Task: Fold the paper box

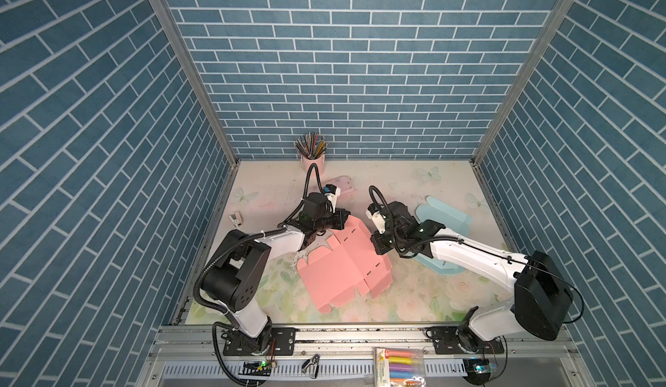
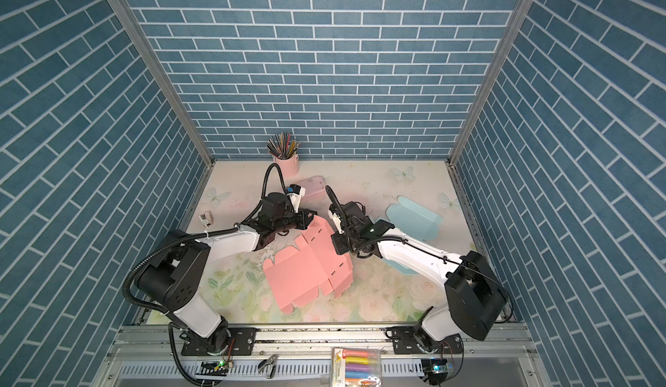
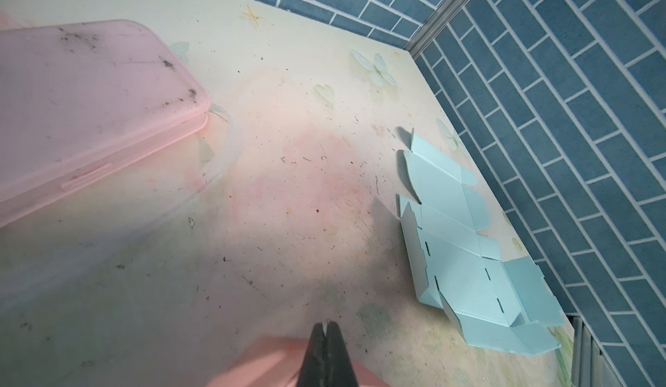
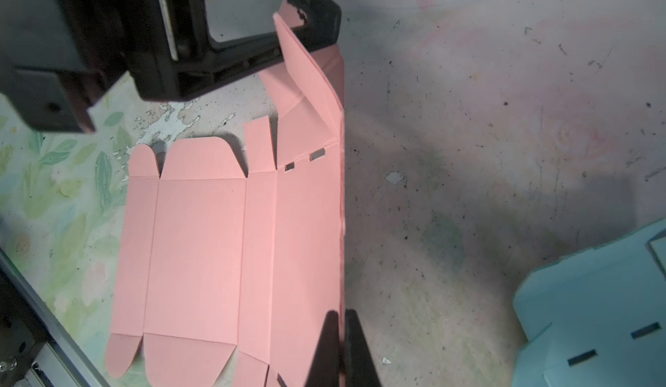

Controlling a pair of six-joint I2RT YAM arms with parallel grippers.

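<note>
The pink paper box (image 1: pixel 342 266) (image 2: pixel 306 270) lies as a mostly flat cut-out in the middle of the table, with its far panel (image 4: pixel 310 122) folded up. My left gripper (image 1: pixel 344 219) (image 3: pixel 327 325) is shut on nothing, against the end flap of that raised panel; the right wrist view shows its fingers (image 4: pixel 317 17) pressing against the flap. My right gripper (image 1: pixel 375 243) (image 4: pixel 340 316) is shut on the raised panel's edge at the other end. In the left wrist view the pink sheet (image 3: pixel 266 360) is a blur beneath the shut fingers.
A light blue box cut-out (image 1: pixel 447 216) (image 3: pixel 468 259) lies at the right, partly under my right arm. A pink pencil case (image 1: pixel 344 185) (image 3: pixel 83 107) and a cup of pencils (image 1: pixel 312 158) stand at the back. A small sharpener (image 1: pixel 236 218) sits at the left edge.
</note>
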